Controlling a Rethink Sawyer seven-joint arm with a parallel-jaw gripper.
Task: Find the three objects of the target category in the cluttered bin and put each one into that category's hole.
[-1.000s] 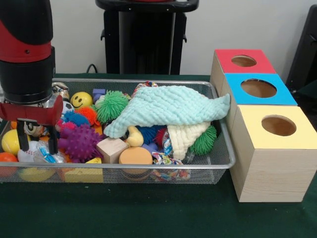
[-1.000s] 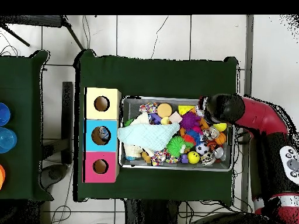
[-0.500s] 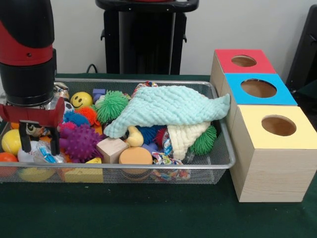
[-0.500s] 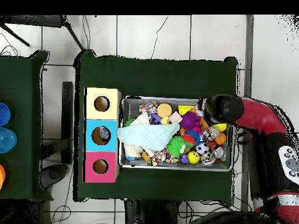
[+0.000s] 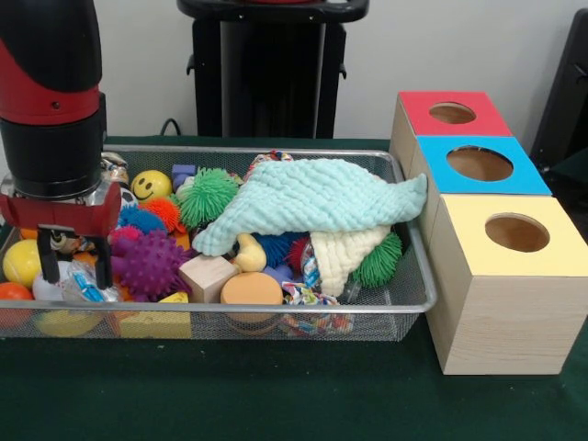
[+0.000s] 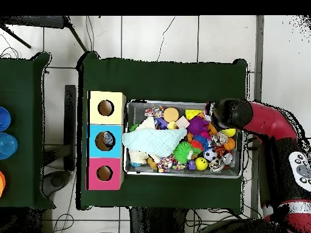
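My gripper [image 5: 75, 265] hangs open at the left end of the wire bin [image 5: 276, 310], its two black fingers reaching down among the toys. A white ball and a clear packet with something blue in it lie below and between the fingers, and a purple spiky ball [image 5: 147, 262] sits just to their right. A mint cloth [image 5: 312, 204] covers the middle of the bin. To the right stand a red box [image 5: 450, 112], a blue box [image 5: 480, 163] and a yellow box [image 5: 516, 231], each with a round hole. In the overhead view the arm [image 6: 243, 116] hides the gripper.
The bin also holds a yellow smiley ball [image 5: 151, 185], a green spiky ball [image 5: 208, 195], a wooden cube [image 5: 208, 276], an orange disc [image 5: 251, 288], a yellow ball [image 5: 20, 262] and a yellow wedge [image 5: 156, 322]. A black stand [image 5: 271, 73] rises behind the bin.
In the front view the gripper has edged slightly right and a little lower over the bin's left end. It stays open, and the toys have not moved.
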